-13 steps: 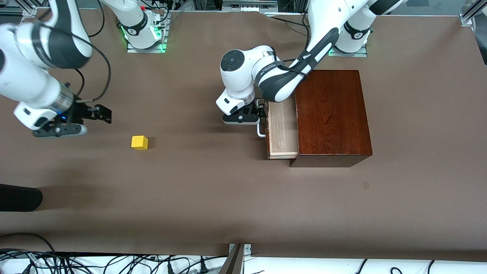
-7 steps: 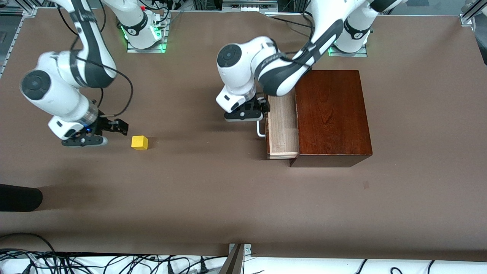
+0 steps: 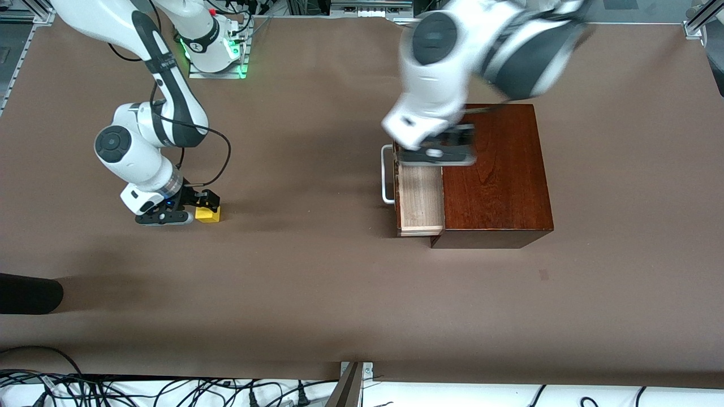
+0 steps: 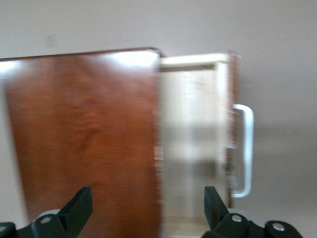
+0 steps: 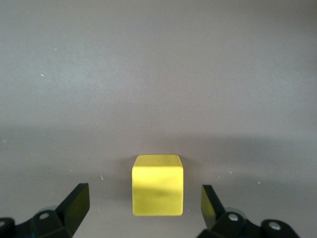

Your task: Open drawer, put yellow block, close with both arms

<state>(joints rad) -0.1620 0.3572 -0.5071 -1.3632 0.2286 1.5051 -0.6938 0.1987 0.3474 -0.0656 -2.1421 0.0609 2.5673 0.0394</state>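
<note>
The yellow block (image 3: 209,215) lies on the table toward the right arm's end. My right gripper (image 3: 205,204) is above it and open. In the right wrist view the block (image 5: 157,184) sits between the spread fingers (image 5: 79,201), which do not touch it. The drawer (image 3: 421,198) is pulled partly out of the dark wooden box (image 3: 495,169), with its white handle (image 3: 386,175) free. My left gripper (image 3: 438,152) is open and empty in the air over the drawer and the box edge. The left wrist view shows the box (image 4: 84,134), tray (image 4: 193,139) and handle (image 4: 245,148) below the left gripper (image 4: 147,206).
A dark rounded object (image 3: 28,294) lies at the table edge nearer the front camera, at the right arm's end. Cables (image 3: 169,390) run along the near edge. Both arm bases stand at the table's edge farthest from the front camera.
My right gripper has swept over to the yellow block and come down above it. My left gripper has left the drawer handle and risen over the box. The drawer has stayed open.
</note>
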